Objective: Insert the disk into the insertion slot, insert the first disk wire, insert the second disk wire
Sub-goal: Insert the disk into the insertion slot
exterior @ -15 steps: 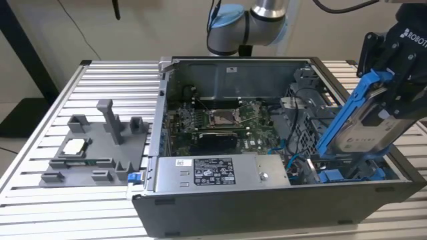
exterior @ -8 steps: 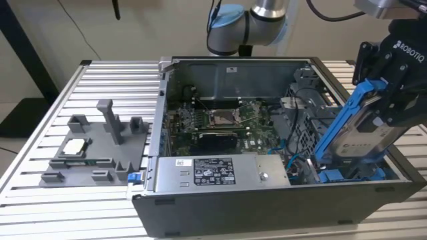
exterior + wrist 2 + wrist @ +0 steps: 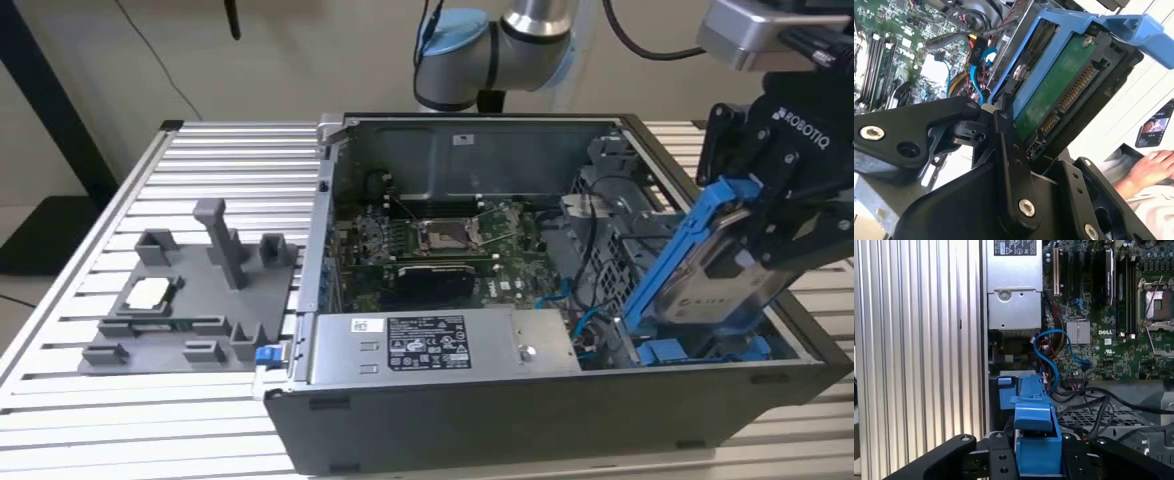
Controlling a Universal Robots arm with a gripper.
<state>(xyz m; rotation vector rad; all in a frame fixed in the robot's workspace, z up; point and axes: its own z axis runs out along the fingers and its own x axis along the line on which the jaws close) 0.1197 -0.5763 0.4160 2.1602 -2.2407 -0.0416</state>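
My gripper (image 3: 750, 238) is shut on the disk (image 3: 721, 272), a silver drive in a bright blue carrier. I hold it tilted steeply over the near corner of the open computer case on the exterior view's right. Its lower end dips into the case at the drive cage (image 3: 674, 348), where the insertion slot is hidden behind the disk. The second wrist view shows the disk's green circuit board (image 3: 1053, 95) and connector between black fingers (image 3: 1008, 150). In the first wrist view the blue carrier (image 3: 1036, 432) sits in my gripper (image 3: 1038, 456). A blue cable (image 3: 1053, 356) lies loose beside red and yellow wires.
The case (image 3: 534, 420) stands on a slatted aluminium table (image 3: 147, 410). A silver power-supply box (image 3: 427, 345) lies along its front, with the motherboard (image 3: 441, 240) behind. A grey fixture plate (image 3: 187, 300) sits at the exterior view's left. A person's hand (image 3: 1149, 167) rests outside the case.
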